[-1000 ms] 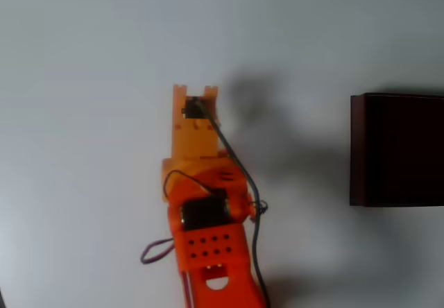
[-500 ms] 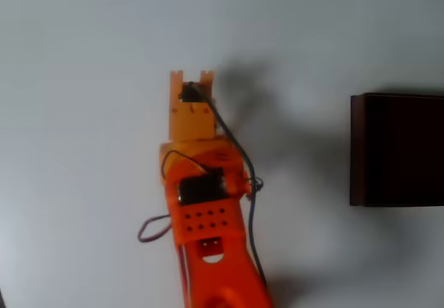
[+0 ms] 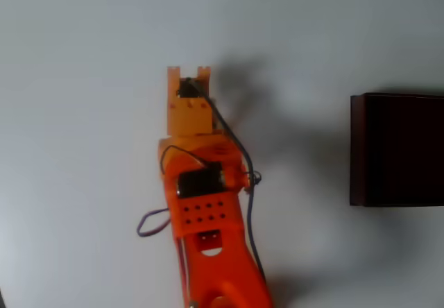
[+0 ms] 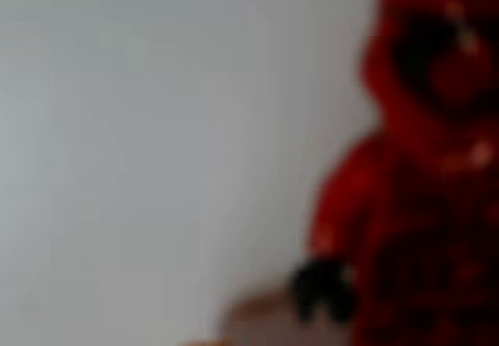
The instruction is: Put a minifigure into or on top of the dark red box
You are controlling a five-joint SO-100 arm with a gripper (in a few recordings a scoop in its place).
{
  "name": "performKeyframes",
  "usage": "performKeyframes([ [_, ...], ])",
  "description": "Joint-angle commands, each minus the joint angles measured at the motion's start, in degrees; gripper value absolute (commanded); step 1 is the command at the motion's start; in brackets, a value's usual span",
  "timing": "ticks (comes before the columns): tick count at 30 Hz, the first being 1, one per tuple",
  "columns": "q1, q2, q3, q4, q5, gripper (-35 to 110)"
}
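wrist view: minifigure [image 4: 421, 167] fills right side, very close, blurred, black hand low | fingers' spread: can't tell, maybe pinching it | overhead view: orange gripper [image 3: 189, 79] over white table [image 3: 83, 114] | dark red box [image 3: 399, 150] well apart, right edge

White table [image 3: 83, 58]; dark red box [image 3: 399, 148] resting on it at right edge

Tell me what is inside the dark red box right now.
In the overhead view the dark red box shows a very dark, almost black interior with nothing discernible inside; its right part is cut off. The minifigure appears blurred and close in the wrist view, against the pale table.
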Motion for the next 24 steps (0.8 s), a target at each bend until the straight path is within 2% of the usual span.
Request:
performKeyframes([
  [1,-0.6,0.4,-1.4,-0.2,-0.4,21],
  [24,0.7,-0.9,-0.3,-3.3,-2.1,6],
])
